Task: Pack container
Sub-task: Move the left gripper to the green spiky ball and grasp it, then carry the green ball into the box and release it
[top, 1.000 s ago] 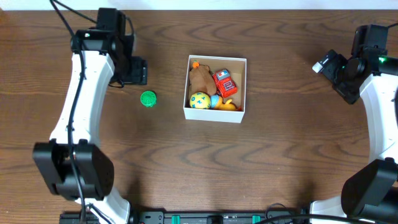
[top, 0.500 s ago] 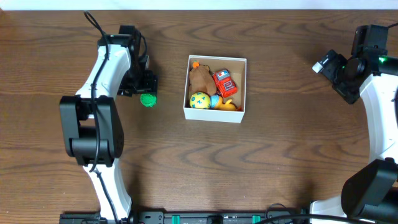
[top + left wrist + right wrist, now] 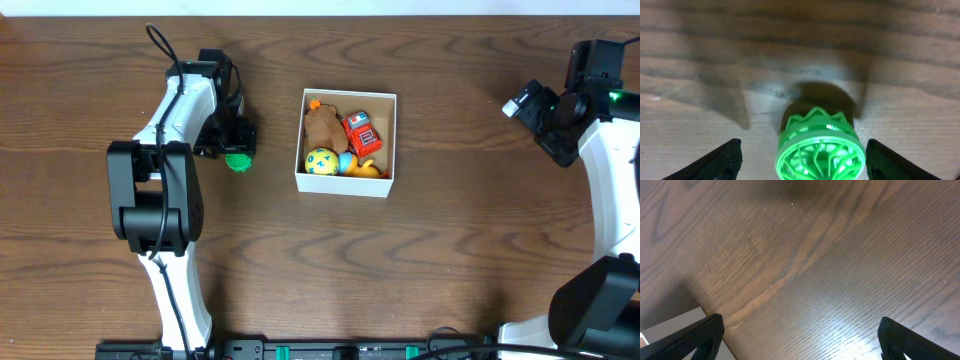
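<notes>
2 robot arms stand at a dark wooden counter (image 3: pixel 450 260), seen from above. Near the middle sits the container (image 3: pixel 345 184), a low white box already holding a brown plush (image 3: pixel 322 127), a red toy (image 3: pixel 361 133), a yellow ball (image 3: pixel 321 160) and something orange (image 3: pixel 368 169). To its left, apart from it, a round green toy (image 3: pixel 238 161) with a spiked rim lies on the counter. The left claw (image 3: pixel 801 155) hangs right over it, released, 1 finger on each side and neither touching. The right claw (image 3: pixel 800 345) is far off at the right edge, also released and holding nothing. The likely risk: the toy sits slightly off-centre between the fingers, so 1 finger may meet it first and push or roll it away, or the spikes may slip from a shallow grip on the way to the crowded box.
</notes>
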`<action>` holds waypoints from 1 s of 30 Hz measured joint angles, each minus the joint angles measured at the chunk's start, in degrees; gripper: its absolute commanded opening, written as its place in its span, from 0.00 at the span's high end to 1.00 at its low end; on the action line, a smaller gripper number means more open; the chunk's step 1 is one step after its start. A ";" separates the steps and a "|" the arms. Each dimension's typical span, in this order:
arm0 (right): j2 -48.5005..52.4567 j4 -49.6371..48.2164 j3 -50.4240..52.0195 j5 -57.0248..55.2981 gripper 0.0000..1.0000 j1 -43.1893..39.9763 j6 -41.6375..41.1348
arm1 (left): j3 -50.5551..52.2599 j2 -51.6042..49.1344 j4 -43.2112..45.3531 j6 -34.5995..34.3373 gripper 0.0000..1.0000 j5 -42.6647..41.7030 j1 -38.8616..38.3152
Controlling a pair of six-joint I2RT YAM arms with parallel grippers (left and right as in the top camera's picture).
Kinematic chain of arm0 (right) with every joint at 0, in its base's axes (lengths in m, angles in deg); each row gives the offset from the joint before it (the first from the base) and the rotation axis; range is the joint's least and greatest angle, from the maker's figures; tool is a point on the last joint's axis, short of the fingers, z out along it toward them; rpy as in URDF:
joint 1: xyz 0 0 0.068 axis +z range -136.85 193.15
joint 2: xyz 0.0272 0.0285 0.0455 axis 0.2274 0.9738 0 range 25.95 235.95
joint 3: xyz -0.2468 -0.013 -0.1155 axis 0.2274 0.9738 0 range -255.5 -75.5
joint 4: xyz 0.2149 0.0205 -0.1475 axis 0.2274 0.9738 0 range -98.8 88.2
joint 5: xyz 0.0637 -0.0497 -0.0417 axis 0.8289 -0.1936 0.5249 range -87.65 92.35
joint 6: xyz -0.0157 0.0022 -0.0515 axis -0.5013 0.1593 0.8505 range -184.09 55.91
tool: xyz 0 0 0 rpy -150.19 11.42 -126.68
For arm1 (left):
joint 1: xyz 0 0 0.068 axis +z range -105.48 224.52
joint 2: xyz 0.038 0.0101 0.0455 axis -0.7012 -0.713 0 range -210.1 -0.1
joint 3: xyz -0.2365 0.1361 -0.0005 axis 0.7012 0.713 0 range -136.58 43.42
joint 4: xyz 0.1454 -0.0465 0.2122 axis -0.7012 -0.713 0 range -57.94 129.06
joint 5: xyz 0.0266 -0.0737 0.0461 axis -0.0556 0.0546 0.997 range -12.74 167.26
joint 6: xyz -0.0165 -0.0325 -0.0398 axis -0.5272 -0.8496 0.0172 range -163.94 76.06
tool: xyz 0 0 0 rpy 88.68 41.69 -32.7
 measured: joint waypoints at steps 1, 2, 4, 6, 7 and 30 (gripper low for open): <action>0.00 0.00 0.00 0.00 0.01 0.00 0.00 | 0.00 -0.13 0.17 0.02 0.21 0.00 0.00; 0.00 0.00 0.00 0.00 0.01 0.00 0.00 | 0.00 -0.33 0.26 0.00 0.21 0.00 0.00; 0.00 0.00 0.00 0.00 0.01 0.00 0.00 | 0.00 -0.85 0.31 0.00 0.23 -0.04 0.00; 0.00 0.00 0.00 0.00 0.01 0.00 0.00 | 0.00 -1.20 0.39 -0.15 0.31 -0.22 0.00; 0.00 0.00 0.00 0.00 0.01 0.00 0.00 | 0.00 -1.29 0.46 -0.26 0.35 -0.26 0.00; 0.00 0.00 0.00 0.00 0.01 0.00 0.00 | -0.57 -1.36 -7.54 -0.02 0.50 -0.85 -3.17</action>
